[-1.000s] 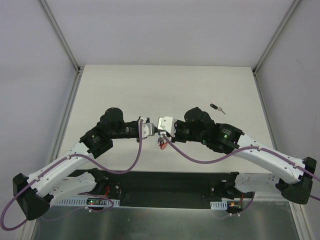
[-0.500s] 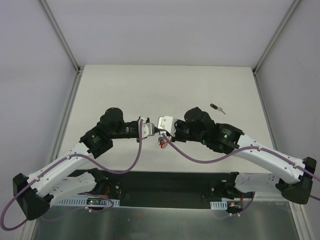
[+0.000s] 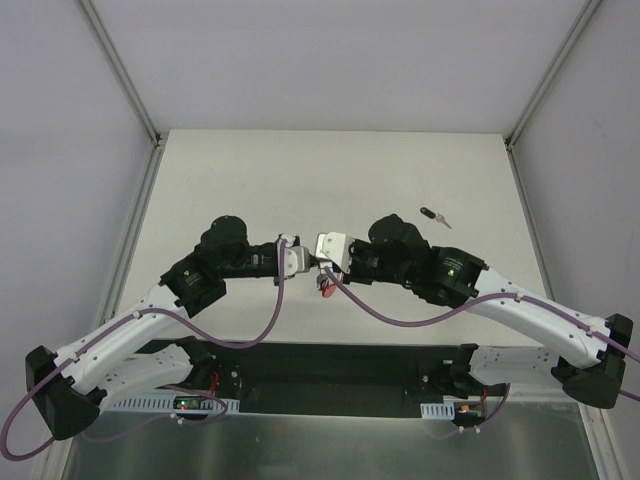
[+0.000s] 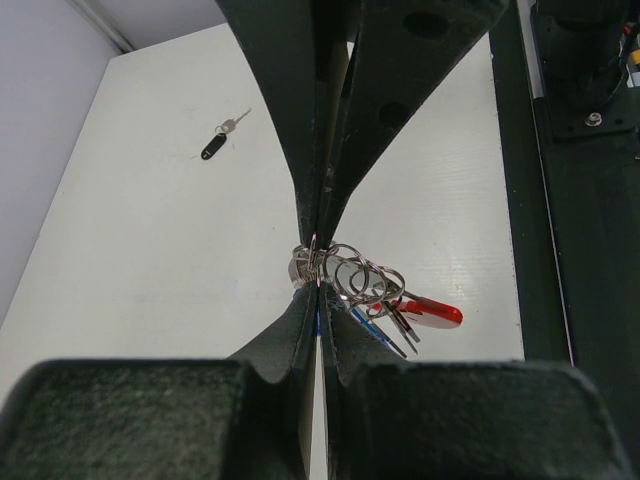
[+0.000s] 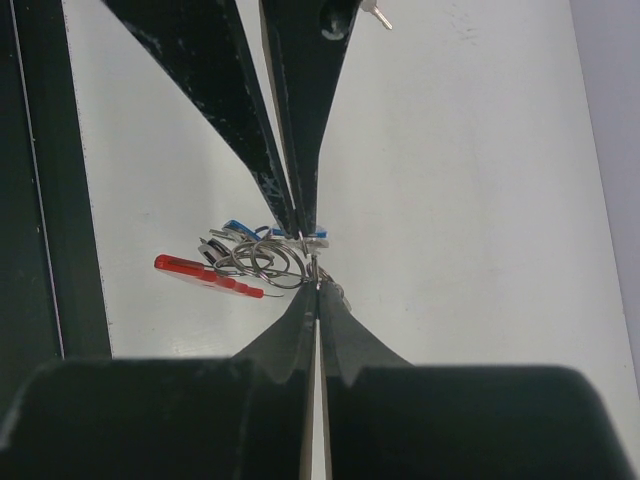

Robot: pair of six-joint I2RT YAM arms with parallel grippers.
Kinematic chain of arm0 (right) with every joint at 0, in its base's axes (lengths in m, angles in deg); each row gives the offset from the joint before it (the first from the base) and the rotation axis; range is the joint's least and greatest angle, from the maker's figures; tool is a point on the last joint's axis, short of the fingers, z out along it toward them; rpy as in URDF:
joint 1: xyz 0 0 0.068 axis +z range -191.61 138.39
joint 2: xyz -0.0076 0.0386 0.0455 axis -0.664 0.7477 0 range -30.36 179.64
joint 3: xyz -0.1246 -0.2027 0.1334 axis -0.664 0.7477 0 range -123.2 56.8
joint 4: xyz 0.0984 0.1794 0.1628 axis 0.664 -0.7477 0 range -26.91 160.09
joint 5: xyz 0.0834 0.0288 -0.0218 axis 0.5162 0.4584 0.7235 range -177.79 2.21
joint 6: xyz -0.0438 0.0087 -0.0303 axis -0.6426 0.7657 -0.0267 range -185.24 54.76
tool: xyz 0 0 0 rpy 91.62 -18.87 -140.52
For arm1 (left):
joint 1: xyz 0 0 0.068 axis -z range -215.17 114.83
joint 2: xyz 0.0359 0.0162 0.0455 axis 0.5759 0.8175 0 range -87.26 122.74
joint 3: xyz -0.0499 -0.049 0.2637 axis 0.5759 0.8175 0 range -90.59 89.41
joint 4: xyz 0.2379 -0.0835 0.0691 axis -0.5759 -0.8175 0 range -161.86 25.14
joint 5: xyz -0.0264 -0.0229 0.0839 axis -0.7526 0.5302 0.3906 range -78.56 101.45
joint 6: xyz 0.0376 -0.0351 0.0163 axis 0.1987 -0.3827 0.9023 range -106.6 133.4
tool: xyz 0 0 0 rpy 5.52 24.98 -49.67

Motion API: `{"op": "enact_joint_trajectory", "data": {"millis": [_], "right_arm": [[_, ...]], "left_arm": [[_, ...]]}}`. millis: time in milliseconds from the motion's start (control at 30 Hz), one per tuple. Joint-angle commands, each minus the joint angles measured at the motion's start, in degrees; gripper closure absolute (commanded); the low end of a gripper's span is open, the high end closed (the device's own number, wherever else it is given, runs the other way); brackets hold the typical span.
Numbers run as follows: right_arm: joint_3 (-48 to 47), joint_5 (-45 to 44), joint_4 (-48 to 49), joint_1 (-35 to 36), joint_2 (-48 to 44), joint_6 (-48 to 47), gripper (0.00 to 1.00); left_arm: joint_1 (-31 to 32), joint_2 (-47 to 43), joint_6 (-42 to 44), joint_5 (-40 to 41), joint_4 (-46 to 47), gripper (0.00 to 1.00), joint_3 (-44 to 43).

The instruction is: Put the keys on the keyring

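Left hand (image 4: pixel 318 298): fingers pressed together. They pinch what looks like the blue key (image 5: pixel 310 238), a small silver-and-blue piece at the very tips. How firm the hold is cannot be told.

Right hand (image 5: pixel 317 290): also pressed together, tip to tip with the left hand, nipping a ring of the keyring (image 4: pixel 352 275).

Key relation: key and ring meet in the same small gap between the two sets of tips. The key's long axis seems to lie across the fingers, not along them. Judgement: threading turns on that angle against the ring's split. The split itself is too small to see.

The rest of the keyring hangs just beside the tips, toward the arm bases. It shows several silver loops and a red band (image 4: pixel 432 313), held above the tabletop (image 3: pixel 300 170).

Black key (image 3: pixel 432 215): loose, flat, far-right, well apart from both hands and nearer the right arm. Blade points right.

Writing and brands: none legible in any view.
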Motion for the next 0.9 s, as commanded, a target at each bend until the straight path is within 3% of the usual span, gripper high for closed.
{"op": "enact_joint_trajectory", "data": {"millis": [0,867], "right_arm": [[-1.5,0.7,3.8,0.4,-0.9,0.6,0.99],[-0.9,-0.8,3.7,0.3,-1.5,0.6,0.99]], "left_arm": [[0.8,0.0,-0.2,-2.5,2.5,1.0,-0.6],[1.0,-0.9,0.3,2.7,2.6,1.0,0.0]]}}
